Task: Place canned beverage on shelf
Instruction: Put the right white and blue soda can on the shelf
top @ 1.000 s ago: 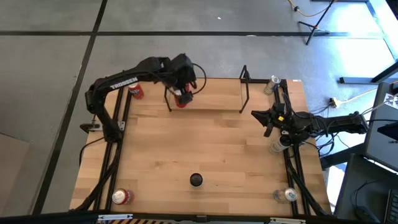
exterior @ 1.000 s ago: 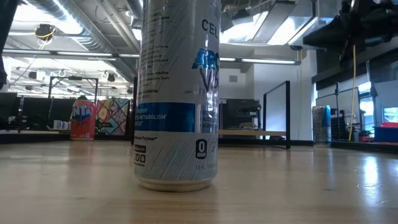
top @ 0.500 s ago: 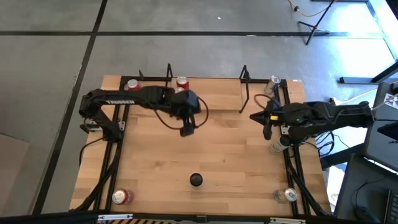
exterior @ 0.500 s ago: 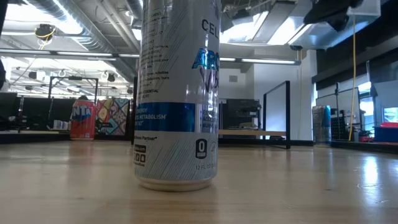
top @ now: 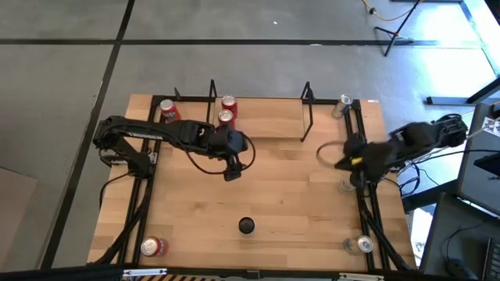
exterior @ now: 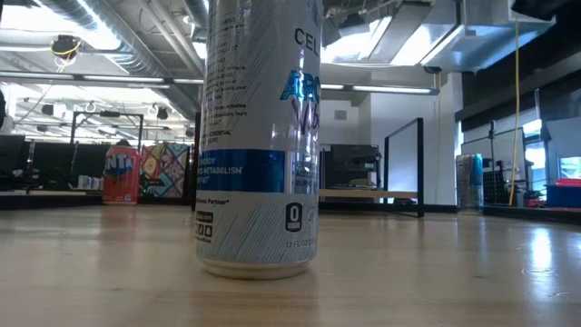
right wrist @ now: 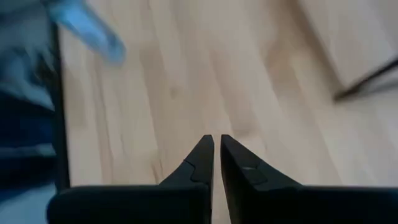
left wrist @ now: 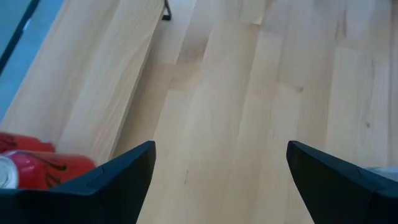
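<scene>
The left gripper (top: 232, 173) is wide open and empty; it has pulled back from the shelf (top: 266, 117), leaving the red can (top: 226, 118) standing there beside another one. This placement looks finished. The right gripper (top: 341, 164) is shut, empty.

You cannot read the full label of the tall white can (exterior: 258, 136) in the low view: its top is cut off by the picture's upper edge, and it hides the middle of the table behind it. In the left wrist view, the red can (left wrist: 37, 168) is cut by the picture's edge and partly covered by a dark finger (left wrist: 118, 183). The right arm's gripper (top: 341, 162) is smeared in the high view, and its wrist view is blurred, so the blue thing (right wrist: 87, 28) cannot be identified.
</scene>
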`<control>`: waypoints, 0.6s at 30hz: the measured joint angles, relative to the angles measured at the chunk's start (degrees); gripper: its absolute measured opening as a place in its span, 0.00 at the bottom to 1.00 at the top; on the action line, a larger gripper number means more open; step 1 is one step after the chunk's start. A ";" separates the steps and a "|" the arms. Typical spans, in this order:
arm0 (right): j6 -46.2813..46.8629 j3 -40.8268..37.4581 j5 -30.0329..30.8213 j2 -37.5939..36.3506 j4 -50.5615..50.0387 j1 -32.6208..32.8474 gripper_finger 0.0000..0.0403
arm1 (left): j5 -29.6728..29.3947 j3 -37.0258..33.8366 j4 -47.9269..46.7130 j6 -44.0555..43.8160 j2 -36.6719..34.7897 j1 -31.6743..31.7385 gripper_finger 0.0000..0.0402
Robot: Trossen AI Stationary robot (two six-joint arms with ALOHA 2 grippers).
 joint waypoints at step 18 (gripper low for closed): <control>27.95 0.01 -8.81 -3.11 -14.95 9.00 0.26 | -1.44 0.00 0.74 0.00 0.00 -0.15 0.88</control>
